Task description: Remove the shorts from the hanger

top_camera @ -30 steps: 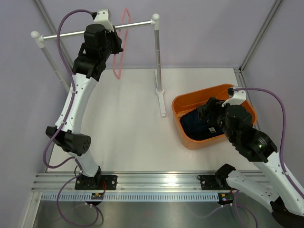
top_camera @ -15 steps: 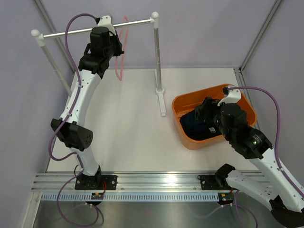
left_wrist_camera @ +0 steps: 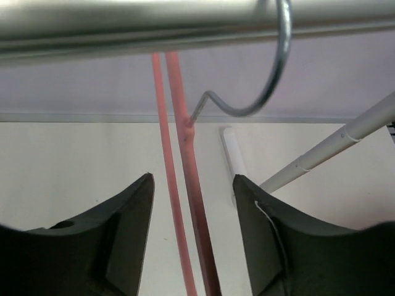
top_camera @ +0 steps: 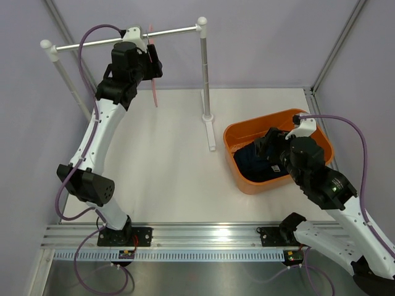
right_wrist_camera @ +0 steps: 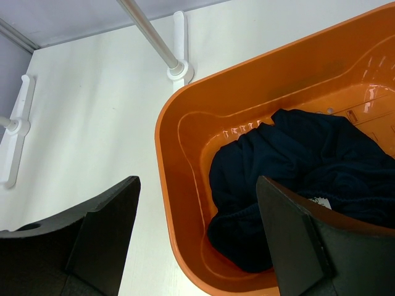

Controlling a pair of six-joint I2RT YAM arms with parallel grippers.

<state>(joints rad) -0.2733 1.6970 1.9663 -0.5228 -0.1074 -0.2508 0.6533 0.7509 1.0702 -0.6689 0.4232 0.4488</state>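
The pink hanger [left_wrist_camera: 185, 154] hangs empty by its silver hook [left_wrist_camera: 271, 86] from the rail [left_wrist_camera: 123, 21]. In the top view the hanger [top_camera: 153, 92] shows edge-on below the rail. My left gripper [left_wrist_camera: 192, 179] is open, and the hanger's two pink bars pass between its fingers with a gap on each side. The dark navy shorts [right_wrist_camera: 290, 166] lie crumpled inside the orange tub [right_wrist_camera: 179, 185]. My right gripper [right_wrist_camera: 197, 182] hovers open over the tub's near-left rim, holding nothing. From above, the shorts [top_camera: 256, 161] are partly hidden by the right gripper [top_camera: 271, 145].
The rail [top_camera: 86, 43] rests on two white-capped posts. The right post [top_camera: 205, 74] stands on a white foot [top_camera: 211, 139] just left of the orange tub [top_camera: 247, 185]. Grey walls close the back and both sides.
My left gripper has opened and let go of the hanger, which now hangs straight and edge-on from the rail. The right arm has barely moved.
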